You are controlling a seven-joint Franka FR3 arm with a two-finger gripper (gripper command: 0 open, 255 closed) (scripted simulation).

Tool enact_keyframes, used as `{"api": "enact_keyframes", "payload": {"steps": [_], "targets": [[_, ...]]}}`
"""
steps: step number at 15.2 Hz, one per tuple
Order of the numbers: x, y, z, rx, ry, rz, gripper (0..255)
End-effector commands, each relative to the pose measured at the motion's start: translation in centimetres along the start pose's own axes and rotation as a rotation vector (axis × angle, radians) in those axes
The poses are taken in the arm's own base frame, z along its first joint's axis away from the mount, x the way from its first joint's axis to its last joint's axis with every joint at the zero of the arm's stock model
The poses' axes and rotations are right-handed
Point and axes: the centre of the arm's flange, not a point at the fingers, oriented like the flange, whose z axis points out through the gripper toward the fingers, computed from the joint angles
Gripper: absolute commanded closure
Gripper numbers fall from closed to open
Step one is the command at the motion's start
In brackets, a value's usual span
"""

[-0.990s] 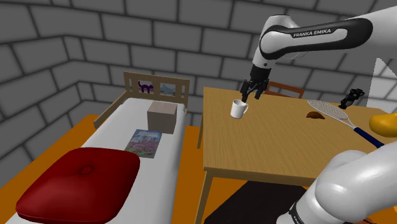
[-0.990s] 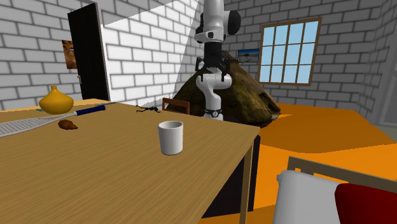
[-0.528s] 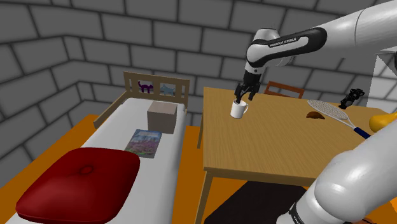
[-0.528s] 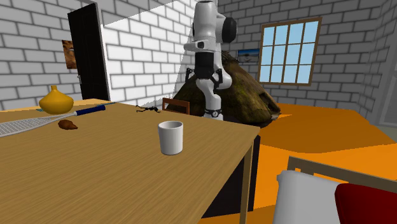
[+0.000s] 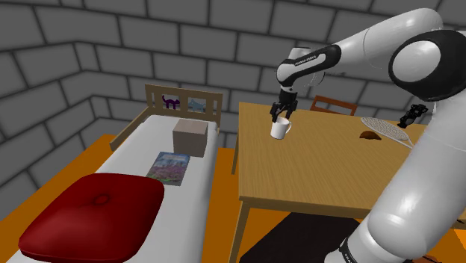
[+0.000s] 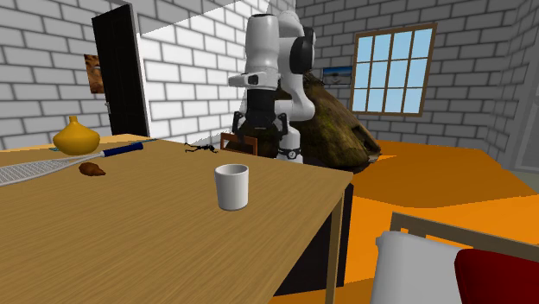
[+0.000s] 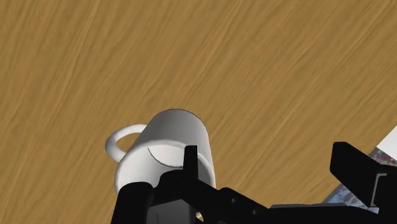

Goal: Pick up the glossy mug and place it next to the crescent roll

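The wooden table carries a white mug, a brown roll, a racket and a yellow vase.

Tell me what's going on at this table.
A white Franka arm holds its black gripper just over a white mug that stands upright on the wooden table. The fingers are open and the mug is not yet gripped or lifted. The brown crescent roll, where the mug is meant to go, lies farther along the table beside a racket.
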Motion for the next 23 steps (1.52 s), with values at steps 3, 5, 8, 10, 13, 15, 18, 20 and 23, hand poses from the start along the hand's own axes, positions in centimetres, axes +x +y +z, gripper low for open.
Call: {"api": "enact_keyframes", "payload": {"steps": [3,5,8,10,13,15,18,20,23], "targets": [[3.9,2.6,3.0,-0.010,0.004,0.005,0],[4.4,2.9,4.0,-0.012,0.005,0.006,0],[4.4,2.9,5.6,-0.012,0.005,0.006,0],[4.4,3.0,6.6,-0.012,0.005,0.006,0],[4.4,3.0,7.5,-0.012,0.005,0.006,0],[4.4,3.0,7.5,-0.012,0.005,0.006,0],[4.4,3.0,7.5,-0.012,0.005,0.006,0],[4.4,3.0,7.5,-0.012,0.005,0.006,255],[4.4,3.0,7.5,-0.012,0.005,0.006,255]]}}
